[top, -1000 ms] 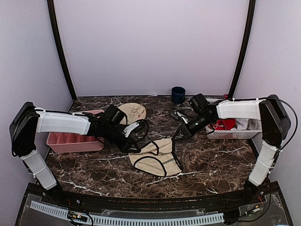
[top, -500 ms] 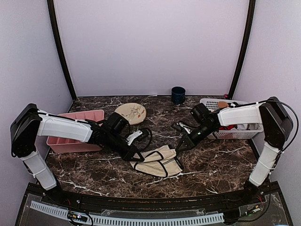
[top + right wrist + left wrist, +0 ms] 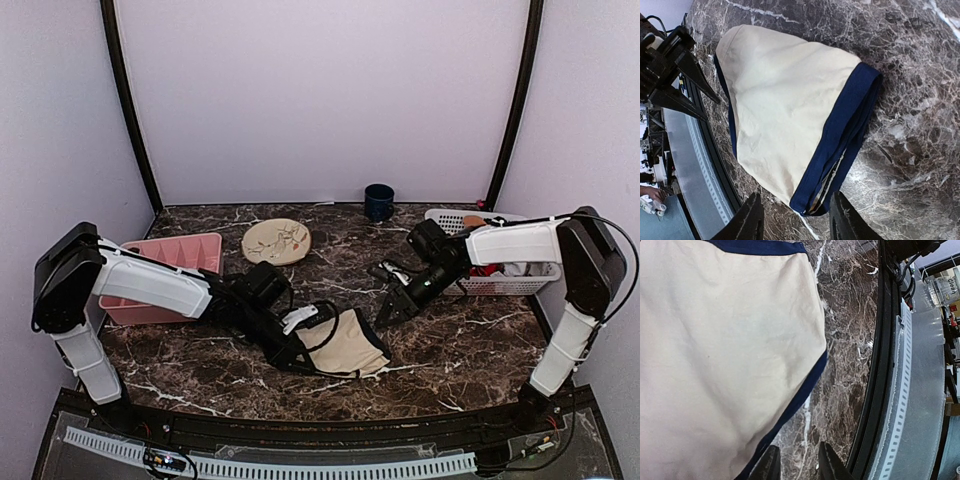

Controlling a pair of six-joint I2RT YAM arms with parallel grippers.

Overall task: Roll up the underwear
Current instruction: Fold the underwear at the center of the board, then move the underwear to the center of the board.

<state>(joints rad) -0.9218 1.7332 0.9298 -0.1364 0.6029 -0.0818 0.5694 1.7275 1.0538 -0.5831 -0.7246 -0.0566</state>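
**Fig. Both end effectors parted at opposite edges of the folded underwear, before the roll**

The underwear (image 3: 355,345) lies flat on the marble counter (image 3: 470,340), toward its near edge and between my two arms. It is doubled over on itself. The right wrist view shows two layers of dark trim (image 3: 847,130) stacked along one side, with cream cloth spreading smoothly away from them. I judge this placement deliberate: a flat, narrowed piece midway between the arms can be reached from both sides and gives a straight edge to roll from.

My left end effector (image 3: 796,467) sits low at the garment's near-left border. Its fingers stand a little apart with bare marble between them, and the trimmed leg edge runs down to the inner finger without being pinched. It holds nothing.

My right end effector (image 3: 797,220) waits at the opposite side, by the doubled band. Its fingers are spread wider, and the cloth's corner lies just ahead of the gap. It grips nothing either.

Standing at opposite edges, the two could pin one side and turn the other over.

The roll itself is not yet begun, since no part of the fabric curls over. My next move probably needs a low, shallow pinch on both stacked layers. Catching only the top layer would open the fold instead of starting a roll.

The pink tray (image 3: 160,270), the patterned plate (image 3: 277,240) and the white basket (image 3: 490,283) stand well apart from the work.
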